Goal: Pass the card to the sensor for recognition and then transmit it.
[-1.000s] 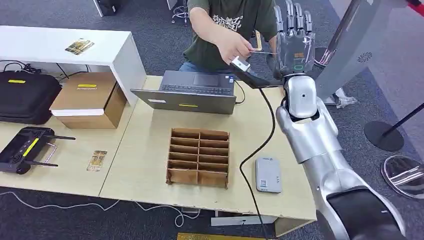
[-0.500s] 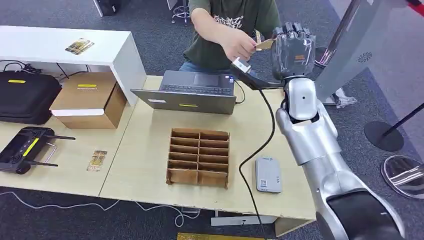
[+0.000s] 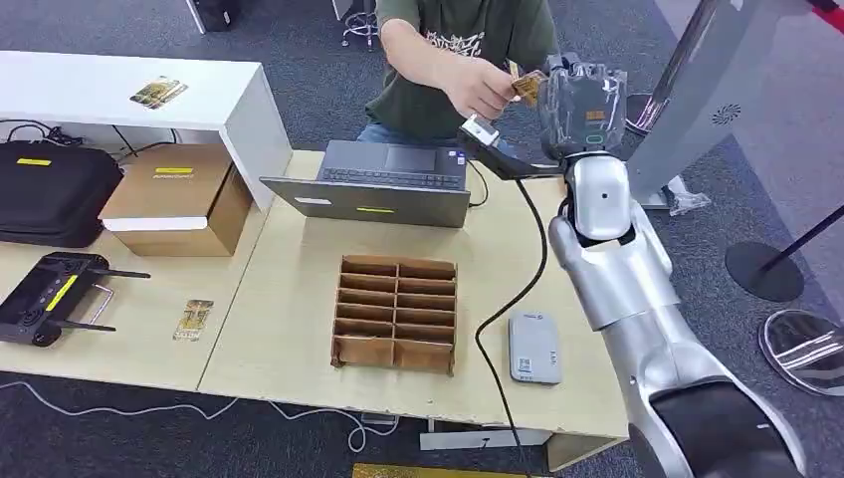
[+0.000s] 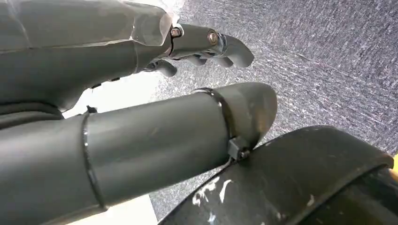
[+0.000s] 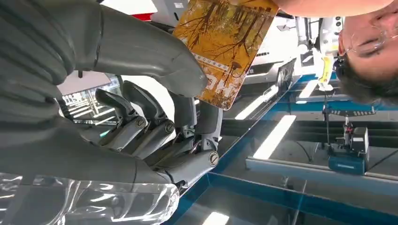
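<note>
Right hand [image 3: 582, 100]: raised up past the tabletop's [image 3: 289, 329] far edge, fingers curled round the card [image 5: 224, 44], thumb on it
Person's hand [image 3: 485, 90]: on the card too, so handover's mid-way I reckon
Sensor [image 3: 533, 348]: grey pad near the front edge, scan and pass-on both left to do

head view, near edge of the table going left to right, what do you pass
black controller → loose card → cardboard divider box → grey card reader → robot's right arm
</note>
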Available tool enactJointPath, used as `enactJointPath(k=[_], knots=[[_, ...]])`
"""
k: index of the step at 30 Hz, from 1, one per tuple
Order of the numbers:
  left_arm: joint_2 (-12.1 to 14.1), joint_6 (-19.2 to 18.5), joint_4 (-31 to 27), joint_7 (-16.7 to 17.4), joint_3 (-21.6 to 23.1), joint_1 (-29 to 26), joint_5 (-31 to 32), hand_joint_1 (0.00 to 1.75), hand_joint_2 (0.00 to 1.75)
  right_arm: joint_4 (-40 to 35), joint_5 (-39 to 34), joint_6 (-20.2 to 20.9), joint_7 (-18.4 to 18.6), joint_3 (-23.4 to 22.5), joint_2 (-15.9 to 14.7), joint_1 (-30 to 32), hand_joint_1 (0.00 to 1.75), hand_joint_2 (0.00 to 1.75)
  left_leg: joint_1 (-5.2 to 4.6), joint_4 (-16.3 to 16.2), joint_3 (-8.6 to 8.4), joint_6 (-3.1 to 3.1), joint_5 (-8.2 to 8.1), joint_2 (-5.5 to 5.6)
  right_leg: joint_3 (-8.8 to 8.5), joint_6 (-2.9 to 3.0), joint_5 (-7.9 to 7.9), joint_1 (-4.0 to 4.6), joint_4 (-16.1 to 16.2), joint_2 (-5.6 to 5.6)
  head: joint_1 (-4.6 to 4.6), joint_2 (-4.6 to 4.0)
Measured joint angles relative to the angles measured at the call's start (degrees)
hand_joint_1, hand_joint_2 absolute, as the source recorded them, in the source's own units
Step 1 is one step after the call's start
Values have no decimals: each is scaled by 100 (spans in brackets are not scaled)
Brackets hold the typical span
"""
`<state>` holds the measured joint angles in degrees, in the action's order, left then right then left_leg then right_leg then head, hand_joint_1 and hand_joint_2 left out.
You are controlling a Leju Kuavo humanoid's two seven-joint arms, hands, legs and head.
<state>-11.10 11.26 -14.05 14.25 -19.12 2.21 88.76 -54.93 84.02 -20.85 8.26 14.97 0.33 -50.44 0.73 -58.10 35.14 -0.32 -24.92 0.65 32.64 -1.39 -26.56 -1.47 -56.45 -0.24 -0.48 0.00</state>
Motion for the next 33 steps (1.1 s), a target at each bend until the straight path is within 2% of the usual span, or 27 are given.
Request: enactJointPath(k=[13,15,18,21,23,28,33], knots=[[0,11,0,0,-2,-1,-2,0,0,-2,-4,0,13,0,0,-1,175,175,0,0,0,0,0,0,0,0,0,0,0,0,0,0],[0,13,0,-2,-2,-2,-7,0,0,-2,-191,15,-53,-4,0,-1,175,175,0,0,0,0,0,0,0,0,0,0,0,0,0,0],[2,22,0,-2,-9,-5,-48,0,0,-15,-1670,477,-402,-199,79,4,175,175,0,0,0,0,0,0,-1,0,0,0,0,-1,0,0],[11,24,4,-2,-33,-9,-116,0,0,-59,-3519,1267,-485,-639,184,-10,175,175,0,0,2,0,0,3,-2,0,0,0,0,-6,0,0],[22,26,18,0,-66,-12,-136,0,0,-57,-4175,1518,-481,-893,201,-24,175,175,0,-1,4,0,0,4,-2,0,0,0,0,-8,2,0],[37,52,39,13,-140,-20,-146,0,0,87,-5369,2021,-461,-1317,201,-152,175,175,-1,-2,3,0,0,3,-1,-2,2,-1,0,-5,0,0],[35,118,46,15,-179,-26,-166,0,0,389,-5800,2061,-461,-1458,199,-271,175,175,-1,-2,3,0,0,2,0,-2,2,-1,0,-4,0,0]])
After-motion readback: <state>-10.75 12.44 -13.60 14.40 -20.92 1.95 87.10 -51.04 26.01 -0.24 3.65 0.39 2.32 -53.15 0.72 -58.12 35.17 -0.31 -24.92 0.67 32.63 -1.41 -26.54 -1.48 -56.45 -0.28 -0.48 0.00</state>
